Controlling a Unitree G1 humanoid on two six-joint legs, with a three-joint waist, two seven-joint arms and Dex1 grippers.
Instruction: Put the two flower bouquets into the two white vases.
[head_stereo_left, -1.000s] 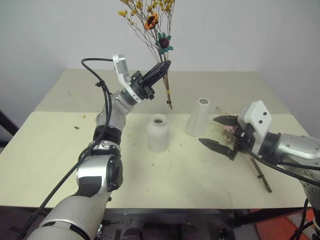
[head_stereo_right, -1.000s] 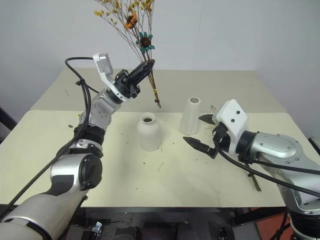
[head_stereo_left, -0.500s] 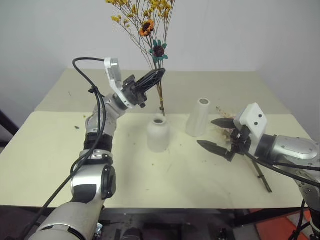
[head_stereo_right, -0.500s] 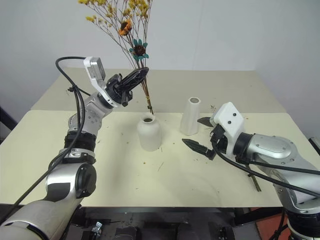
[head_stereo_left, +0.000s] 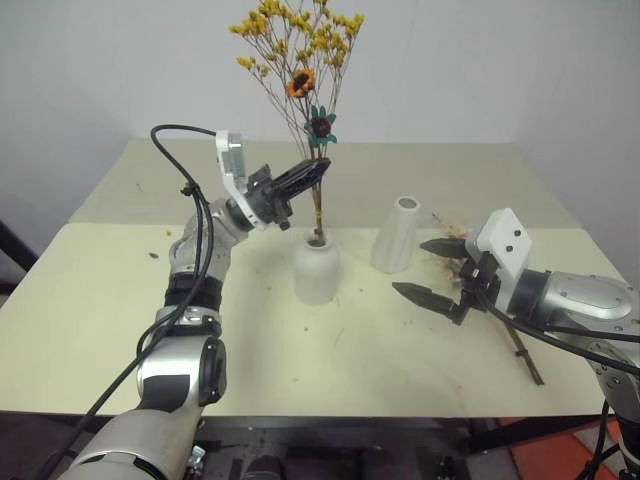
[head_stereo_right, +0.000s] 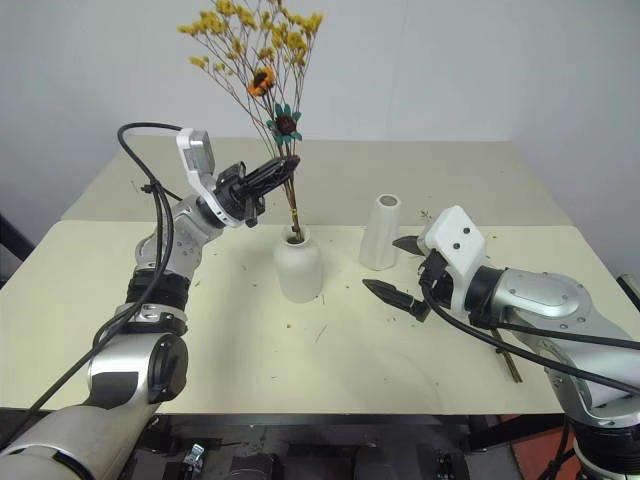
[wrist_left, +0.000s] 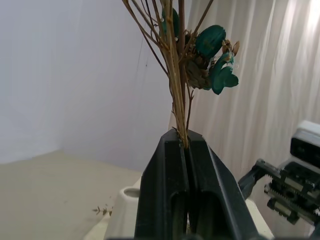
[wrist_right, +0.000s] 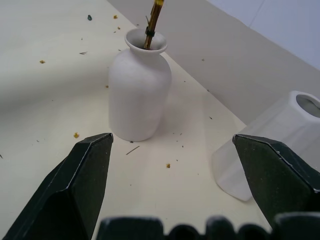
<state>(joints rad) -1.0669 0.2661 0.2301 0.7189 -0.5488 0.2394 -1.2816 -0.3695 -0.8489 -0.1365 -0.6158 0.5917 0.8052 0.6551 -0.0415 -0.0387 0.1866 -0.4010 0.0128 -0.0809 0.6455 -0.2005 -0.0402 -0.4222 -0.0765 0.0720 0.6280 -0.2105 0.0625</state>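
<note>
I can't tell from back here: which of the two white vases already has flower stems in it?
The short round-bodied vase, nearer the robot's left arm: the stems of the yellow-orange bouquet go into its neck. The taller slim vase beside it has nothing in it.

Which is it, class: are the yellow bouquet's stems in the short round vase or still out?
In: the yellow bouquet stems enter the short round vase mouth, left gripper gripping them.

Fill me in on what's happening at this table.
The left gripper is shut on the yellow bouquet, whose stem ends sit in the mouth of the round vase. The right gripper waits with fingers open beside the empty tall vase. The pink bouquet lies on the table behind it.
</note>
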